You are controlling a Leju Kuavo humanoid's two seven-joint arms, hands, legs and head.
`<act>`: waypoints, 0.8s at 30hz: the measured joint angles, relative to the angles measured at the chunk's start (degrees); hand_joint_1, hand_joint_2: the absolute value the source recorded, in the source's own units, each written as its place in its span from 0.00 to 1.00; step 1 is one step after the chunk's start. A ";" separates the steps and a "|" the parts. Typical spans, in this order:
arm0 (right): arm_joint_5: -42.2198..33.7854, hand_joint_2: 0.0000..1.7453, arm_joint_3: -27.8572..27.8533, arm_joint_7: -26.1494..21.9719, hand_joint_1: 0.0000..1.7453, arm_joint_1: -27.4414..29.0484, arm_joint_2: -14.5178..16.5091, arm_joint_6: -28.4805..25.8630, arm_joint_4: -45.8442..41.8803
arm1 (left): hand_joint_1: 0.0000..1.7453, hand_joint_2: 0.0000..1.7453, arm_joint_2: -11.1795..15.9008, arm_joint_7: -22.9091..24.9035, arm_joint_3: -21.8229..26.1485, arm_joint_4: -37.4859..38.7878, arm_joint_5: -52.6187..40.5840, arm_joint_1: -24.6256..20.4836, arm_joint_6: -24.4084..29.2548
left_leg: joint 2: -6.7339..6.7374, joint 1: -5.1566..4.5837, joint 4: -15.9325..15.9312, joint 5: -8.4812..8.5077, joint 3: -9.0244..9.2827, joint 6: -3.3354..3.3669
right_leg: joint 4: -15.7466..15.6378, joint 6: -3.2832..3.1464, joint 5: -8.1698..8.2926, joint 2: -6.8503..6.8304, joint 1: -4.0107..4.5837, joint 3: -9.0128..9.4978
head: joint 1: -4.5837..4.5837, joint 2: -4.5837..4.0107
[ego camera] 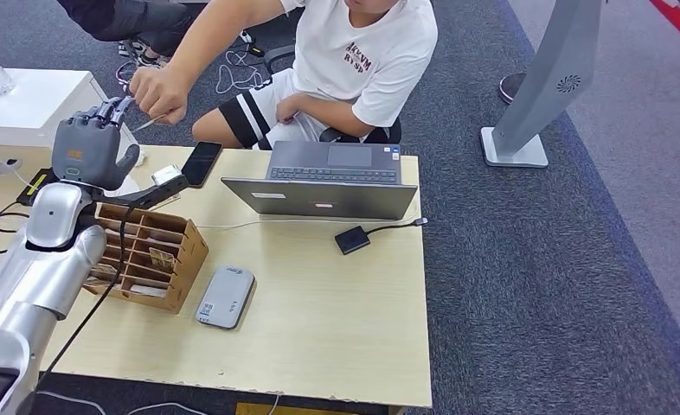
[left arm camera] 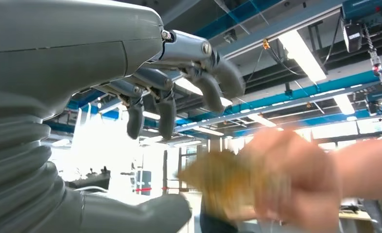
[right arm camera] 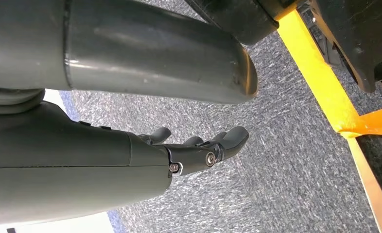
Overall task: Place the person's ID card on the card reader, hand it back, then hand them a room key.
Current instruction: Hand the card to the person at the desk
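- The robot's left hand (ego camera: 90, 149) is raised above the far left corner of the bench (ego camera: 336, 320), fingers spread and slightly curled, holding nothing; its fingertips (ego camera: 112, 108) reach up towards the seated person's hand (ego camera: 159, 92).
- Just below that hand and on its near side stands the cardboard card box (ego camera: 150, 255), slotted into compartments with cards lying in them; beside the box, nearer the bench's front edge, lies the grey card reader (ego camera: 226, 296), with no card resting on it.
- Just beyond the raised fingertips, the person's hand pinches a thin card (ego camera: 149, 123), its edge pointing at the robot's fingers; touching or a hair apart cannot be told. In the left wrist view the person's fist is motion-blurred in front of the open fingers.
- Farther from the hand, to its right, sit a black phone (ego camera: 201, 162) and an open laptop (ego camera: 328, 181).
- The right hand (right arm camera: 199, 148) hangs low over the grey carpet, fingers loosely apart, empty.
- The step looks like a handover at the person's side; whether the card is an ID coming in or a key going out cannot be judged with certainty. With the reader bare, the person taking the card from the robot seems likelier: the next move would call for the empty hand to leave the card with the person, then go back to the card box.
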 joint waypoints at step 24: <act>-4.30 0.00 -2.10 0.14 0.00 2.95 -0.09 -4.63 0.64 | 0.00 1.00 4.03 1.74 -0.17 -38.93 0.85 30.90 -9.42 | 0.26 0.00 -0.02 -0.12 -0.09 0.04 | -0.01 0.01 -0.02 0.24 -0.01 -0.14 | -0.01 -0.01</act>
